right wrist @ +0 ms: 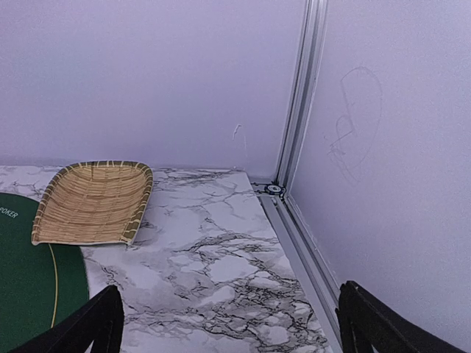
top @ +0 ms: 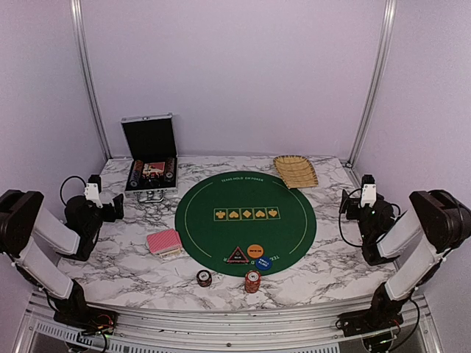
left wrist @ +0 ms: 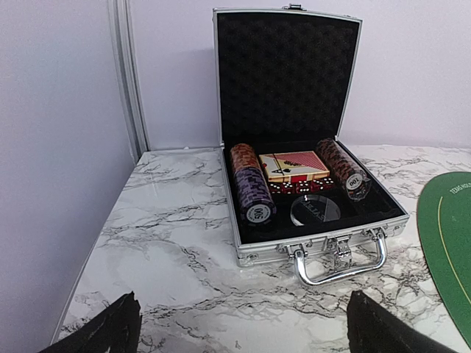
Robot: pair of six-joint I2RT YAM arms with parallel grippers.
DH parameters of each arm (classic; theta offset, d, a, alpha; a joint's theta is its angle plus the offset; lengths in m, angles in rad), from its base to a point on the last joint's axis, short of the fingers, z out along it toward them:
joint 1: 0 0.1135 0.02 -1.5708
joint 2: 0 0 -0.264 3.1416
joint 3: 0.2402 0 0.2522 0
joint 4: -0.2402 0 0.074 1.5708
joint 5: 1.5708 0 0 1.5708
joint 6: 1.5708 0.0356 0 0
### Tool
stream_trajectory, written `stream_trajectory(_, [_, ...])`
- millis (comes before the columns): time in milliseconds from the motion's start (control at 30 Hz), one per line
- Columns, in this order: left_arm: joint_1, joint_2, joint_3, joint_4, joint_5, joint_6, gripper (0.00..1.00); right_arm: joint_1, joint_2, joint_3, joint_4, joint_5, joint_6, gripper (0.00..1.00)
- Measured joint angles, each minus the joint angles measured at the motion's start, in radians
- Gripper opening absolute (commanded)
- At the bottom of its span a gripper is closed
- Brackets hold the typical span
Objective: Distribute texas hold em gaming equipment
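Fingertips [left wrist: 110, 327] only, cropped by the bottom edge of the left wrist view: left gripper [left wrist: 243, 334] spread wide, holding nothing, pointed at the open metal case [left wrist: 243, 254] mid-frame. Inside it, two rows of chips [left wrist: 252, 193], a card box [left wrist: 294, 165], a clear disc [left wrist: 315, 209]; small red bits behind, too small to name. Same on the right gripper [right wrist: 228, 327]: dark tips cropped low, wide apart, empty, facing the woven tray [right wrist: 92, 202] at left. From above, both arms [top: 44, 235] folded back at the frame's sides. Red-backed cards [top: 164, 241] left of the green mat [top: 245, 213]; two chip stacks [top: 204, 278] just below its lower edge; black triangle [top: 237, 255], orange disc [top: 255, 250], blue disc [top: 263, 262] on its lower part, lettering unreadable.
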Motion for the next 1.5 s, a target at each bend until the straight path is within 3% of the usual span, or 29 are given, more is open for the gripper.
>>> stream_trajectory(667, [0.0, 0.0, 0.0, 0.0, 0.0, 0.0, 0.99, 0.0, -0.004, 0.0, -0.009, 0.005, 0.004, 0.99])
stream_trajectory(1000, [0.001, -0.087, 0.162, -0.256, 0.035, 0.013, 0.99, -0.003, -0.314, 0.052, -0.291, 0.135, 0.109, 0.99])
stream_trajectory(1167, [0.004, -0.175, 0.228, -0.443, 0.057, 0.051, 0.99, -0.005, -0.427, 0.138, -0.525, 0.13, 0.188, 0.99])
stream_trajectory(1367, [0.021, -0.247, 0.362, -0.72, 0.108, 0.092, 0.99, -0.006, -0.422, 0.346, -0.874, 0.164, 0.359, 0.99])
stream_trajectory(1500, [0.045, -0.247, 0.455, -0.895, 0.163, 0.107, 0.99, -0.011, -0.352, 0.484, -1.069, 0.089, 0.401, 0.99])
